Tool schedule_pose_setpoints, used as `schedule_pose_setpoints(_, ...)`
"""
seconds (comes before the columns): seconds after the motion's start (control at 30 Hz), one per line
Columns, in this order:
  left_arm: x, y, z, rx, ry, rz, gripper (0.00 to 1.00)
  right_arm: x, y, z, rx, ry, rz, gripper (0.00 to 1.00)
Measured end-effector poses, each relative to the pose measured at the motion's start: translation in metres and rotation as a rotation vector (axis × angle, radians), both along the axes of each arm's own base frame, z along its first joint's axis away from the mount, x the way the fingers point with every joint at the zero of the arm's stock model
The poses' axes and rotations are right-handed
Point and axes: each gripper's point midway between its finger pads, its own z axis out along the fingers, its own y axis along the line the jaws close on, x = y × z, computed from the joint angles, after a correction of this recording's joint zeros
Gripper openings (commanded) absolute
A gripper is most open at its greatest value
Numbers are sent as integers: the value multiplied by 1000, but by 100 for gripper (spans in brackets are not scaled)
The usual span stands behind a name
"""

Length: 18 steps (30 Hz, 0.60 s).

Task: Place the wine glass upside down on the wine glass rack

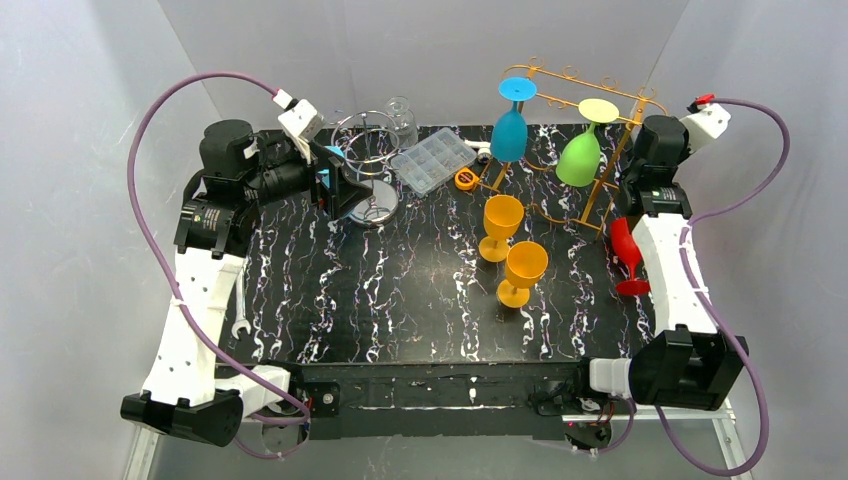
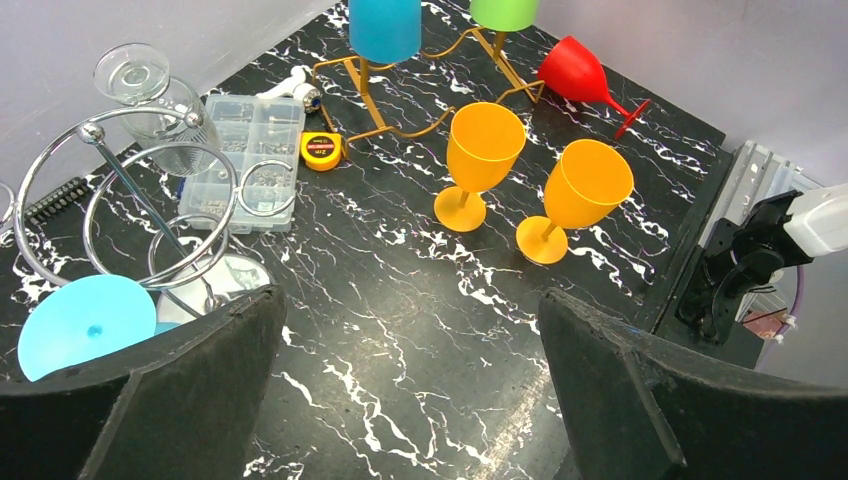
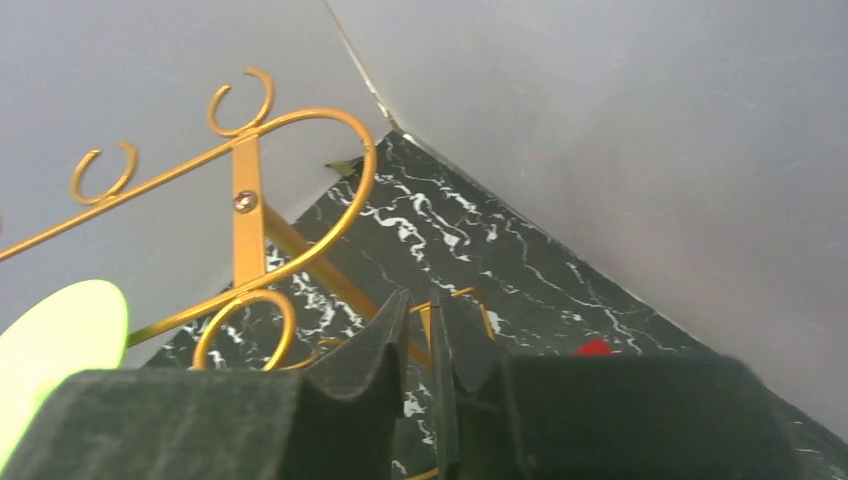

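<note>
Two glasses, blue glass [image 1: 509, 130] and green glass [image 1: 579, 157], hang inverted on rack [image 3: 247, 220]. Orange glasses [image 1: 502, 218] and red glass [image 1: 626, 255] remain on table [image 1: 400, 290]. Left gripper [image 2: 410, 305] spread wide, empty; right gripper [image 3: 420, 320] pinched nearly closed, empty.

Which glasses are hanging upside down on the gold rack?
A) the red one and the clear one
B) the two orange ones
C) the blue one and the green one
C: the blue glass and the green glass hang bowl-down from the gold rack, while the orange glasses stand upright on the table.
</note>
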Motion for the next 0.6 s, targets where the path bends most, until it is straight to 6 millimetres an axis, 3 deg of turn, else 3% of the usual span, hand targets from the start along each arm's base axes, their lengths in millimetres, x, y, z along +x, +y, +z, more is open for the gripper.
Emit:
schedule_pose_setpoints(0.2, 0, 0, 0, 0, 0, 0, 98, -2, 16, 10, 31, -51, 78, 13)
schedule_pose_setpoints(0.3, 0, 0, 0, -2, 2, 1, 98, -3, 23, 17, 47, -78, 111, 25)
schedule_pose_setpoints(0.37, -1, 0, 1, -4, 4, 2, 98, -5, 24, 21, 48, -92, 119, 51)
schedule_pose_setpoints(0.4, -1, 0, 1, -5, 4, 2, 98, -7, 24, 23, 46, -96, 117, 57)
schedule_pose_setpoints(0.6, -1, 0, 2, -10, 8, 1, 98, -9, 21, 30, 41, -105, 102, 60)
